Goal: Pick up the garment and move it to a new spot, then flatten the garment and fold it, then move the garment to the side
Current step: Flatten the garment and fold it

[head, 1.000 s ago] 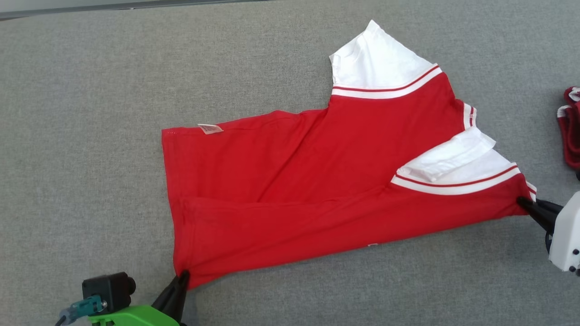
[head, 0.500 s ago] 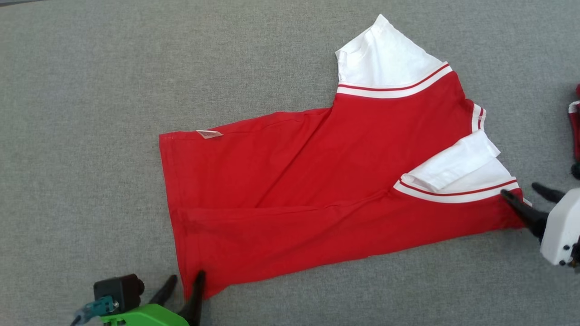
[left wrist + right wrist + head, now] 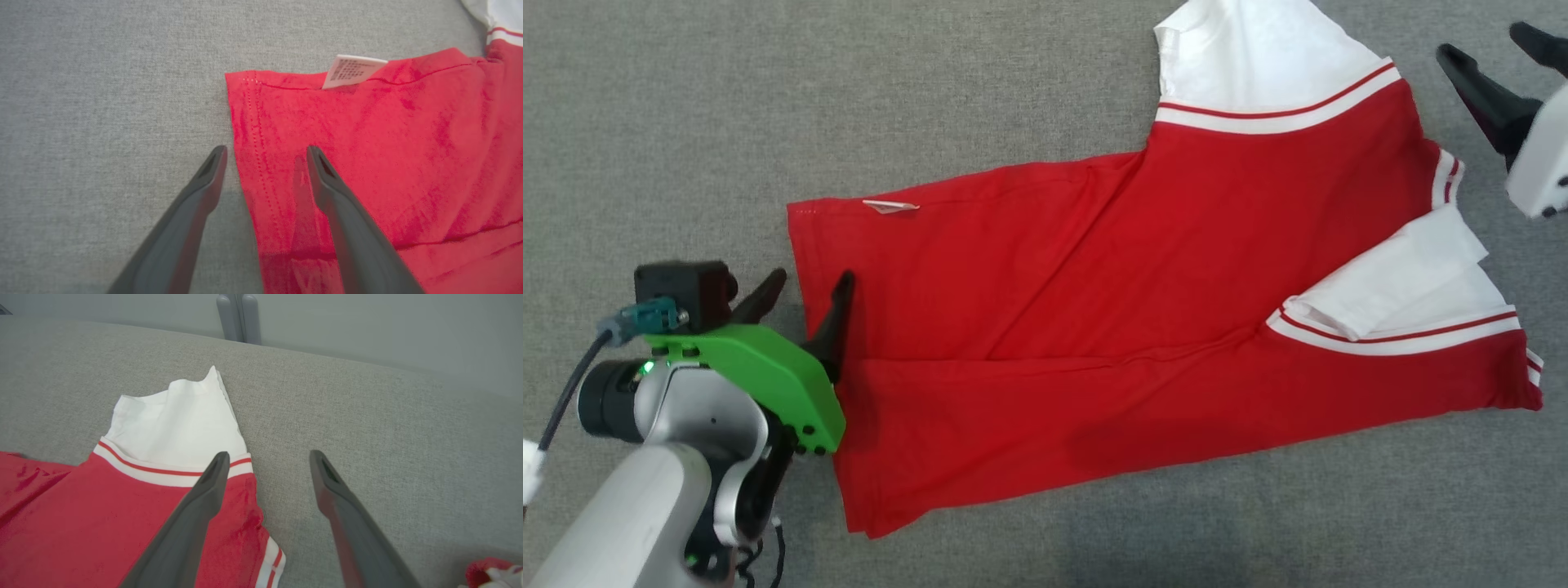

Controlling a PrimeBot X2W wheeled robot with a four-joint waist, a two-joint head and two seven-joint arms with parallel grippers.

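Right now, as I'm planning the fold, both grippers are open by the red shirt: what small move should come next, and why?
Probably close the left gripper on the garment at its hem: its open jaws straddle that edge, one over red cloth, one over the grey surface. The right gripper hangs open beside the white sleeve.

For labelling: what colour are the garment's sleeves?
The sleeves are white with a red stripe; best seen in head view.
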